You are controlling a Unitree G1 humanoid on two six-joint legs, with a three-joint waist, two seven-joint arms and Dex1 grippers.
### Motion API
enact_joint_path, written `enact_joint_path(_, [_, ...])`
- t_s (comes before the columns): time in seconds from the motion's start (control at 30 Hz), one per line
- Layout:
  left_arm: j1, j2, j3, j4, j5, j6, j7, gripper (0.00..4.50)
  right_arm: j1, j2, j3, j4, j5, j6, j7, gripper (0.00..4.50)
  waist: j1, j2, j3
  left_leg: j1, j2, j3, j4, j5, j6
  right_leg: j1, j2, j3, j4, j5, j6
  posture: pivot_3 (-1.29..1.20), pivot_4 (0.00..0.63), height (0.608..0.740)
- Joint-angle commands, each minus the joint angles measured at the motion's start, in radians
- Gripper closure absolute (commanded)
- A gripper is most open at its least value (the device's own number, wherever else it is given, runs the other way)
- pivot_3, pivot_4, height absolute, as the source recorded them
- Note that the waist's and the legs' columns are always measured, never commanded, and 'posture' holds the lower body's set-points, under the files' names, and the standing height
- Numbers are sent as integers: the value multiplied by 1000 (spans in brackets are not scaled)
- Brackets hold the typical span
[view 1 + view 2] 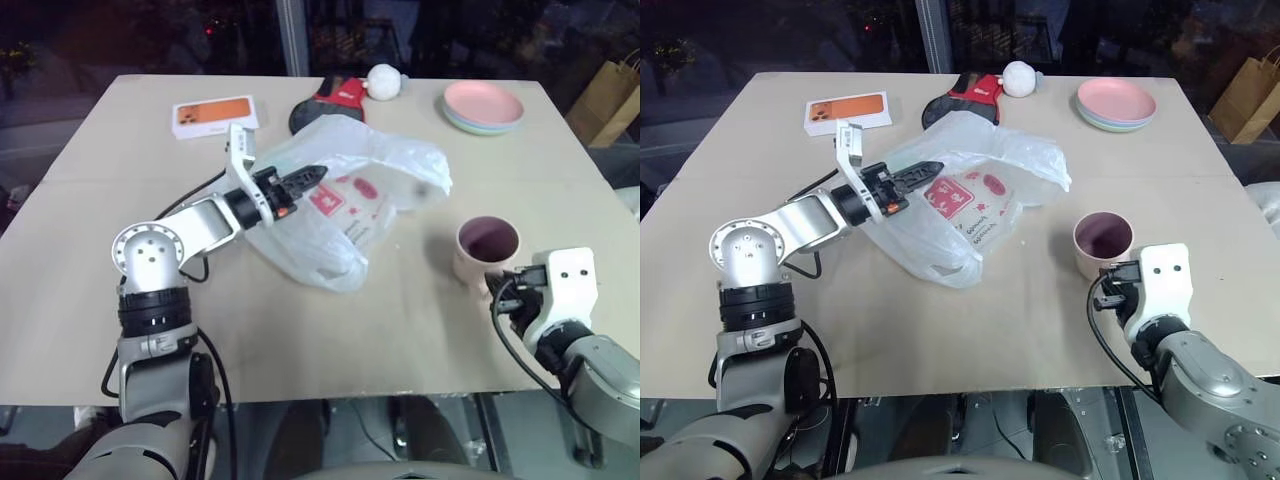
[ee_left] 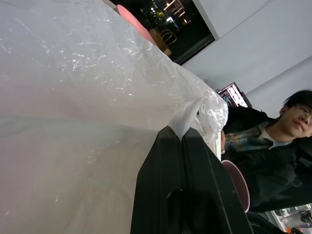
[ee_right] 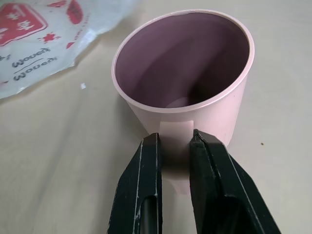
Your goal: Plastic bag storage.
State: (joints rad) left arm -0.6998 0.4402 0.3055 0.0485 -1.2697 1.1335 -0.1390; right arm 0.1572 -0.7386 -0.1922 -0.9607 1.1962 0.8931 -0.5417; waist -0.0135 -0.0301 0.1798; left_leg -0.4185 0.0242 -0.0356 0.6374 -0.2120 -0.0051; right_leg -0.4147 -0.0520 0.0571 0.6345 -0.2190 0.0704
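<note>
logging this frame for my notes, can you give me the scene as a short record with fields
surface: table
plastic bag: crumpled mid-table, red print up, one fold lifted
left gripper: fingers shut on a fold of the plastic bag
right gripper: fingers around a tab on the near side of the pink cup; contact unclear
cup: upright, empty, on the robot's right of the bag
far edge: orange phone box, stacked pastel plates, white ball

centre: plastic bag (image 1: 345, 205) sprawls mid-table (image 1: 300, 340)
right: pink cup (image 1: 487, 250) upright near edge
far edge: plates (image 1: 483, 107), orange box (image 1: 214, 116), red-black item (image 1: 330, 100), white ball (image 1: 384, 80)
free: bare strip along near edge
</note>
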Motion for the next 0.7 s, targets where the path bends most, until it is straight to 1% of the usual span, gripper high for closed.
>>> enact_joint_path(0.03, [-2, 2, 30, -51, -26, 3, 3, 4500, -23, -20, -23, -15, 19, -16, 33, 4216, 0, 0, 0, 0, 0, 0, 0, 0, 0, 0, 0, 0, 0, 0, 0, 0, 150, 740])
enact_joint_path(0.1, [-2, 3, 33, -53, -31, 5, 7, 4500, -44, -27, -29, -17, 40, -30, 61, 4216, -1, 0, 0, 0, 0, 0, 0, 0, 0, 0, 0, 0, 0, 0, 1, 0, 150, 740])
enact_joint_path(0.13, [-4, 3, 38, -55, -40, 7, 11, 4500, -85, -30, -19, -21, 94, -49, 101, 4216, -1, 0, 0, 0, 0, 0, 0, 0, 0, 0, 0, 0, 0, 0, 1, 0, 150, 740])
enact_joint_path(0.2, [-10, 1, 49, -57, -63, 12, 20, 4500, -170, -36, 15, -5, 150, -57, 176, 4216, -5, 0, 0, 0, 0, 0, 0, 0, 0, 0, 0, 0, 0, 1, 2, 0, 150, 740])
enact_joint_path(0.27, [-15, 3, 55, -62, -83, 19, 21, 4500, -276, -36, 83, 50, 134, -26, 248, 4216, -7, 0, 0, 1, 0, 0, 1, 0, 0, 0, 1, 1, 2, 1, 2, 0, 150, 740])
enact_joint_path(0.33, [-19, 8, 63, -69, -112, 28, 23, 4500, -400, 6, 172, 138, 93, -3, 304, 4216, -4, 0, 0, 1, 1, 0, 2, 0, 0, 0, 1, 0, 2, 1, 2, 0, 150, 740])
enact_joint_path(0.37, [-21, 10, 66, -71, -123, 30, 25, 4500, -437, 23, 199, 168, 79, 1, 320, 4216, -4, 0, 0, 1, 1, 0, 2, 0, 0, 0, 1, 0, 2, 1, 2, 0, 150, 740])
enact_joint_path(0.5, [-25, 28, 89, -101, -217, 39, 37, 4500, -647, 160, 392, 375, -111, 13, 437, 4216, -4, 0, 0, 1, 1, 0, 3, 0, 0, 0, 1, 0, 3, 1, 2, 0, 150, 740])
enact_joint_path(0.6, [-7, 62, 97, -149, -325, 50, 66, 4500, -768, 296, 462, 572, -266, -48, 486, 4216, -4, 0, 0, 0, 1, -1, 3, 0, 0, 0, 1, 0, 3, 2, 2, 0, 150, 740])
enact_joint_path(0.7, [48, 108, 82, -201, -388, 49, 111, 4500, -893, 426, 473, 766, -400, -121, 529, 4216, -9, 0, 1, 0, 1, 0, 3, 0, 0, -1, 1, 0, 5, 2, 2, 0, 150, 740])
